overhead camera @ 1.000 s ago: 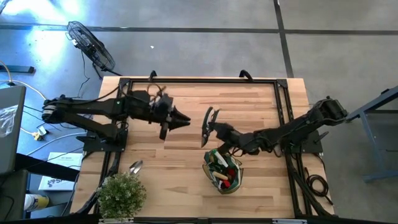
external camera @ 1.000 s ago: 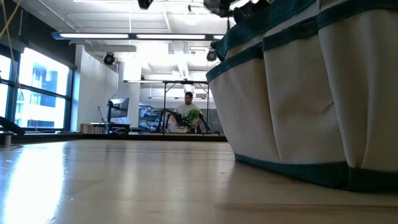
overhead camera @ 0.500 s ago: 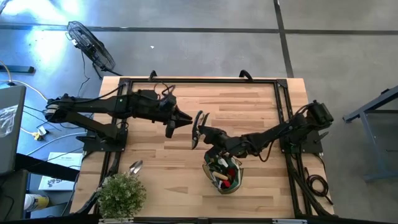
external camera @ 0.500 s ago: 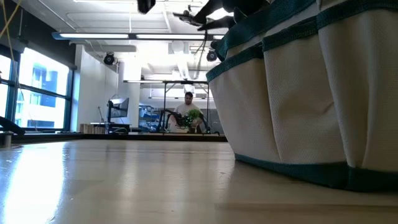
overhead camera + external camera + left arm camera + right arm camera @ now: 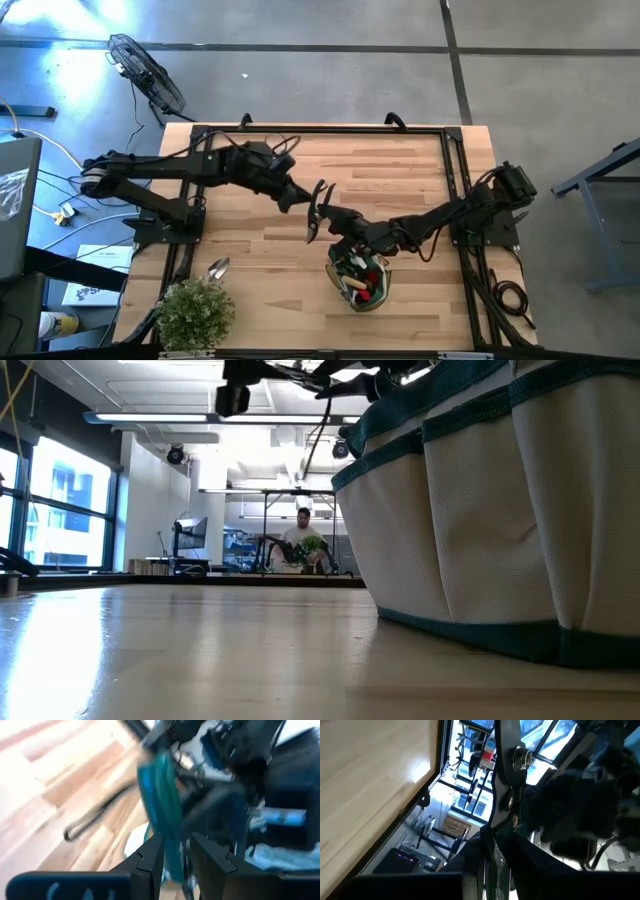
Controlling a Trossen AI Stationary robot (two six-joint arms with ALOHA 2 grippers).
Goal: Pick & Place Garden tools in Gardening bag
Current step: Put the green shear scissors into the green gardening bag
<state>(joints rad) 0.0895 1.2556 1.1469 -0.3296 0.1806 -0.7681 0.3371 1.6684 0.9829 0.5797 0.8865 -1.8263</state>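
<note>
The black pruners [image 5: 316, 208] hang over the middle of the table, just beyond the gardening bag [image 5: 375, 292]. My right gripper [image 5: 335, 218] is shut on them. My left gripper [image 5: 300, 198] comes in from the table's left, its fingers open a little, and its tip is right beside the pruners. The left wrist view is blurred. In it a teal-green handle [image 5: 157, 785] runs down into the gap between my left fingers, and I cannot tell whether they touch it. The bag stands upright on its base [image 5: 480, 630] and holds several tools [image 5: 357, 278]. My right gripper pinches the pruners between its two fingers, close below the pivot bolts [image 5: 510, 800]. The fingers come in level from the table's right and lie across the tool. The pruners are lifted clear of the table, their length running from far to near.
A bushy potted plant [image 5: 195, 312] stands at the near left corner, and a silver scoop [image 5: 217, 268] lies on the wood just beyond it. A black frame [image 5: 320, 130] borders the table. Bare wood lies along the far side and near the left edge.
My left gripper has reached toward the table's right and a little down, rolling as it went, and now sits beside the pruners. My right gripper has carried the pruners toward the table's left to meet it and then kept still. The pruners stay clear of the table.
</note>
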